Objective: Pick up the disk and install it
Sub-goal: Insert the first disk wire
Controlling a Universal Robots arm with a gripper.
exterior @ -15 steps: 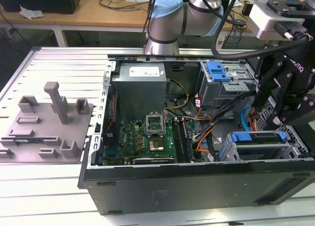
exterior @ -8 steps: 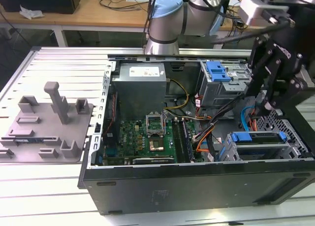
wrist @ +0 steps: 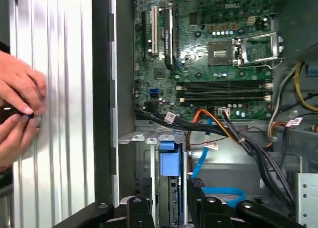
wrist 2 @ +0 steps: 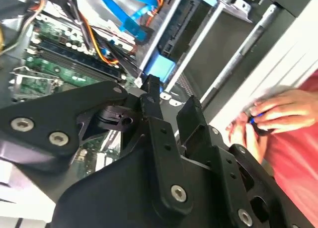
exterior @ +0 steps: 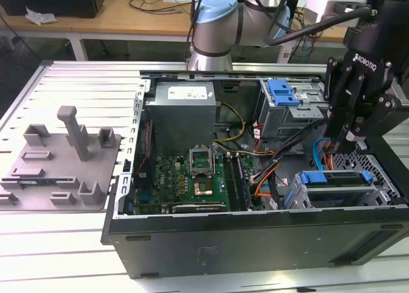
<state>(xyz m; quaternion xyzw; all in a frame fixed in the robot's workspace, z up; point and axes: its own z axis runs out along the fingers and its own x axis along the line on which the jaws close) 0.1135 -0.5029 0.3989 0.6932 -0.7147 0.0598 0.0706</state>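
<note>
The hand [exterior: 350,138] hangs over the open computer case [exterior: 255,242], above the drive cage at one end. In both wrist views its two black fingers [wrist: 135,203] stand apart with nothing clamped between them.

The disk [exterior: 335,178] sits directly below the hand, standing on edge in the drive cage with a blue carrier clip at each end. In the first wrist view the disk [wrist: 169,161] lines up with the gap between the fingers, and in the exterior view the fingertips are clear of it, just above. In the second wrist view the blue end of the disk [wrist 2: 161,66] shows just past the fingertips of the hand [wrist 2: 171,96].

A blue cable [exterior: 317,154] curls beside the hand, between it and the disk. Farther from the hand lies the green motherboard [exterior: 185,175], with a bundle of black and orange cables [wrist: 223,123] running between it and the drive cage. Beyond the motherboard stands the grey power-supply box [exterior: 184,111]. A smaller blue latch piece [exterior: 283,92] sits on a second metal cage beside the hand.

The case rests on a ribbed metal counter [exterior: 83,82]. Well away from the hand, past the case, a grey fixture [exterior: 70,159] lies on it.

Outside the case wall nearest the hand, a person's fingers [wrist: 20,104] pinch a small dark object over the counter.
</note>
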